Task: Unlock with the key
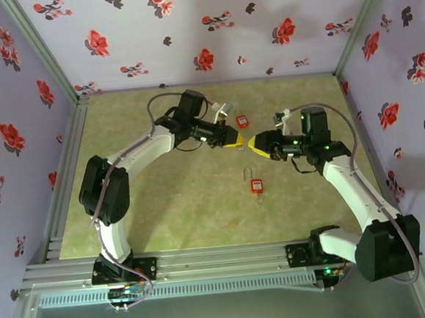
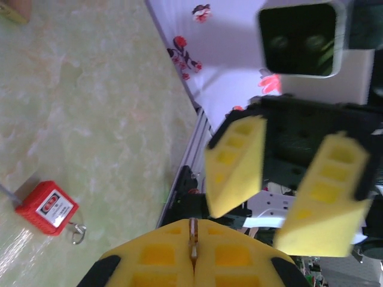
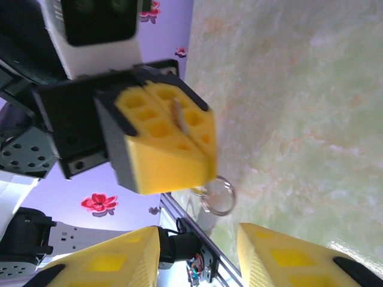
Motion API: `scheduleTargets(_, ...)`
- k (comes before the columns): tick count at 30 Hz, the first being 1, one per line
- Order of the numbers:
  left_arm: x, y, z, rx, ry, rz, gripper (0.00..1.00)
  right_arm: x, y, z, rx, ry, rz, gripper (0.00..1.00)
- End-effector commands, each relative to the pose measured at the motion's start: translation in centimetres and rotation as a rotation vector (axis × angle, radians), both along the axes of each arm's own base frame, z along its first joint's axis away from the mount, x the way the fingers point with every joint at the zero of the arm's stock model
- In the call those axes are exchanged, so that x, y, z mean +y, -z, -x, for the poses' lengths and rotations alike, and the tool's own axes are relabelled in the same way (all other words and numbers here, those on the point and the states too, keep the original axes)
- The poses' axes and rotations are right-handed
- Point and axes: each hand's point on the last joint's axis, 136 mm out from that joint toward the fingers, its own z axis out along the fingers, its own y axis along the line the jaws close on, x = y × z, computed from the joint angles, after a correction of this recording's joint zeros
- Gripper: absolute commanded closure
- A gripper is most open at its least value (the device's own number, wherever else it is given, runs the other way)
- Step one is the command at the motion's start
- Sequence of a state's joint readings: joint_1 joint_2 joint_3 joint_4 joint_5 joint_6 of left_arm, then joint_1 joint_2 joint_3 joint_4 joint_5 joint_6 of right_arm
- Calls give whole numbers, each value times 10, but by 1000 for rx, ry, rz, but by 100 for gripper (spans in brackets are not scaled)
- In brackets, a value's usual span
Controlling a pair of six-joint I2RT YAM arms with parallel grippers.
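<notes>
The left end effector (image 2: 193, 257) has its yellow fingers pressed together on the thin edge of the key (image 2: 192, 232), which stands upright in the seam. Facing it, just beyond, the right end effector (image 2: 258, 221) has its fingers spread apart. A red padlock (image 2: 46, 207) lies on the green desk (image 2: 90, 107), a small ring (image 2: 78, 231) at its corner.

Soft even light, faint shadows; the right tool (image 2: 264, 223) looks blurred in the left wrist view.
</notes>
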State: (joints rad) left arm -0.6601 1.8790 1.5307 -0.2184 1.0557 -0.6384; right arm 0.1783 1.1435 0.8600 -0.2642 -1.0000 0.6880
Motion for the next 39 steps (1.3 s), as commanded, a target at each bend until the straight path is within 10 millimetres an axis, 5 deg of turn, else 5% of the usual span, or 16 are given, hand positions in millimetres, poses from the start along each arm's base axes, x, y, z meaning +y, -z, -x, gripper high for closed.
scheduleTargets(1, -6, -29, -1, -23, 32, 86, 100, 5, -10, 2, -64, -36, -39, 61)
scheduleTargets(16, -19, -34, 8, -8, 55, 109, 100, 20, -5, 3, -87, -75, -13, 65)
scheduleTargets(29, -23, -38, 17, 12, 71, 151, 100, 19, -6, -3, -98, -42, -12, 93)
scheduleTargets(31, -24, -42, 15, 14, 66, 167, 93, 19, -9, -3, -109, -30, -18, 98)
scheduleTargets(36, -28, -55, 2, 11, -11, 224, 54, 17, -12, -6, -123, 14, -29, 100)
scheduleTargets(39, -27, -70, -7, 3, -94, 288, 46, 14, -13, -9, -137, 48, -19, 100)
